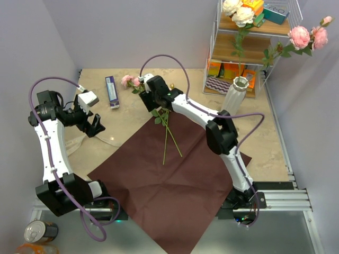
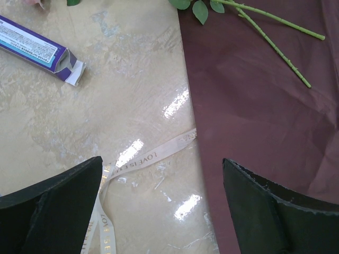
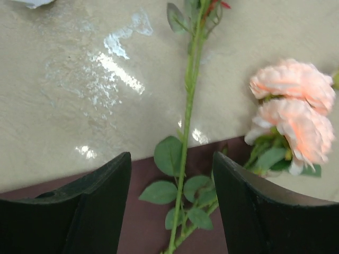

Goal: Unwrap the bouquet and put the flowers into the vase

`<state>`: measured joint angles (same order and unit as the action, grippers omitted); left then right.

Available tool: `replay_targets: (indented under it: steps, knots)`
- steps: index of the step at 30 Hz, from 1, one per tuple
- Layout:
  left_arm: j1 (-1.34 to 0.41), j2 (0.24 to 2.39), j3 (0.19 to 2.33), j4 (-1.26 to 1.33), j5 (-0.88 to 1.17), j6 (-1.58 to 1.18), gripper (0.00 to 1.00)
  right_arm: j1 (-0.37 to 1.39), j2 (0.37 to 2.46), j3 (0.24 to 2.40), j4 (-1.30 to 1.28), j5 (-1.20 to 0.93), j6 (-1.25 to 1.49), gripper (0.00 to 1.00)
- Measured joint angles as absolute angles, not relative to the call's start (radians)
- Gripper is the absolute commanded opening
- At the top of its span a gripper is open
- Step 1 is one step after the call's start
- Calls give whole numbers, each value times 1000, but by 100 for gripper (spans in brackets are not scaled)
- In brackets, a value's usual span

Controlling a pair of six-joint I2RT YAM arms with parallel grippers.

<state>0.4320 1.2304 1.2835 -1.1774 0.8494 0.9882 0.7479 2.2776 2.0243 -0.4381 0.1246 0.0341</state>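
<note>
– Right gripper (image 3: 170,161): what is it doing?
– Its fingers are spread and hold nothing. One green stem (image 3: 186,114) runs up through the gap between them, and I see neither finger touching it. Two peach-pink roses (image 3: 294,114) lie just outside one finger, on the tabletop past the edge of the maroon paper (image 3: 145,233).
– And the left gripper (image 2: 161,164)?
– Spread wide too, and empty, pointing at the paper's edge. A cream ribbon (image 2: 153,154) with gold lettering lies loose between and under its fingers. A purple carton (image 2: 34,47) sits further ahead, off to one side.
– Where's the vase (image 1: 235,94)?
– Well apart from both grippers, away to the right gripper's right. It stands upright just in front of the white wire rack (image 1: 216,37).
– Anything in it?
– Yes. A leafy stem rises from its mouth to cream roses (image 1: 238,13) up by the rack's top shelf. More pink roses (image 1: 306,36) hang out beyond the rack. Whether their stem reaches into the vase, I can't tell.
– And the rack?
– Colourful boxes (image 1: 225,69) on its bottom shelf, behind the vase, and more on top.
– The wrapping?
– The paper lies opened flat. On the near side of the right gripper, a couple of long stems (image 1: 168,138) cross on it.
</note>
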Motion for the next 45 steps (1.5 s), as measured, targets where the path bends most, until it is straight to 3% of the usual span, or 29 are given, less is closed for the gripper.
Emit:
replay_targets:
  steps: [5, 12, 23, 26, 27, 30, 39, 45]
  knots:
    - [432, 1237, 1283, -1177, 849, 990, 99, 745, 2466, 2283, -503, 89, -6, 70]
    - [433, 1248, 1283, -1176, 843, 995, 99, 724, 2577, 2376, -514, 65, 0, 68]
    - [447, 1253, 1270, -1169, 831, 1015, 99, 711, 2644, 2390, -503, 56, 33, 46]
    - [447, 1255, 1270, -1169, 831, 1015, 99, 712, 2644, 2388, -496, 52, 39, 32]
    - [447, 1255, 1270, -1169, 831, 1015, 99, 712, 2644, 2388, -492, 50, 42, 20]
    - [447, 1256, 1270, -1169, 831, 1014, 100, 712, 2644, 2388, -481, 45, 52, 0]
    - [447, 1255, 1270, -1171, 831, 1015, 99, 712, 2595, 2292, -396, 32, 77, 0]
    - [447, 1244, 1270, -1178, 833, 1015, 99, 712, 2423, 2164, -351, 25, 79, 0]
